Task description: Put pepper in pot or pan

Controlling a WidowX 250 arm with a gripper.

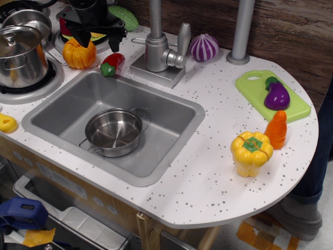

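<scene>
The small red pepper (113, 63) with a green stem end lies on the counter at the sink's back rim, next to the orange pumpkin toy (78, 54). A small steel pot (113, 131) stands empty in the grey sink (171, 112). My black gripper (99, 36) hangs at the top left, just behind and above the pumpkin and pepper. Its fingers are spread and hold nothing.
A lidded steel pot (18, 54) stands on the stove at left. The faucet (158, 49), a purple onion (203, 47), and a green vegetable (123, 17) are at the back. A yellow bell pepper (252, 152), a carrot (277, 129) and an eggplant (277, 95) on a green board are at right.
</scene>
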